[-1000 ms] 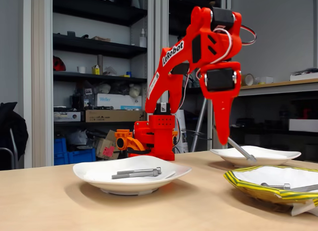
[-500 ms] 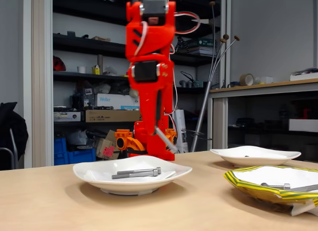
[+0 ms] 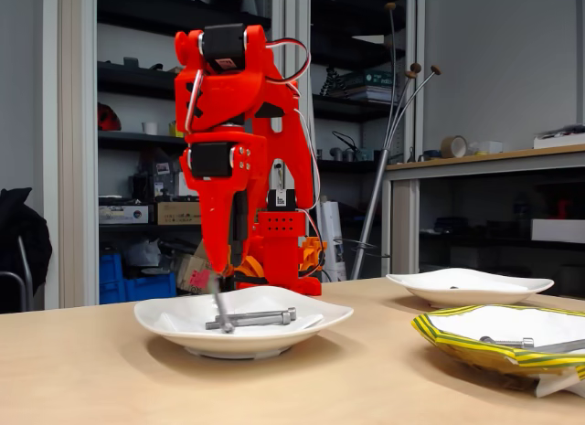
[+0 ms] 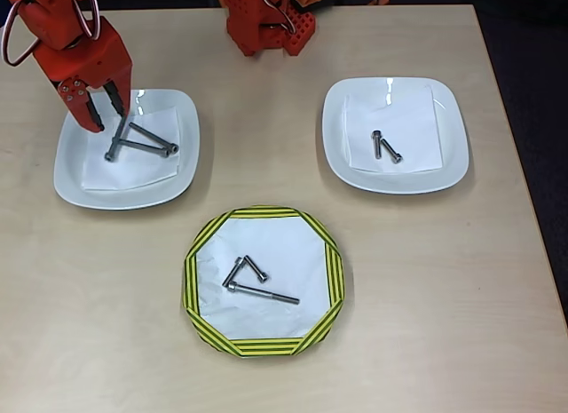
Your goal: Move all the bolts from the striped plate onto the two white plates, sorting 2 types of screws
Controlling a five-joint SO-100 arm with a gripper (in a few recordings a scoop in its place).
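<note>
My red gripper [image 3: 216, 271] [image 4: 105, 109] hangs over the left white plate [image 3: 174, 326] [image 4: 75, 178], opening around a long bolt [image 3: 221, 313] [image 4: 114, 138]. This bolt points steeply down, with its lower end at the plate's surface. Two more long bolts [image 3: 256, 317] [image 4: 153, 139] lie in that plate beside it. In the right white plate [image 3: 498, 285] [image 4: 342, 155] lie two short bolts [image 4: 383, 147]. The striped plate [image 3: 439, 338] [image 4: 193, 280] holds one long bolt [image 4: 264, 294] and two short ones [image 4: 243, 268].
The arm's red base [image 3: 279, 251] [image 4: 264, 27] stands at the table's far edge between the white plates. Shelves and a desk stand behind the table. Bare tabletop surrounds the plates.
The arm has swung from the striped plate across to the left white plate, carrying the long bolt.
</note>
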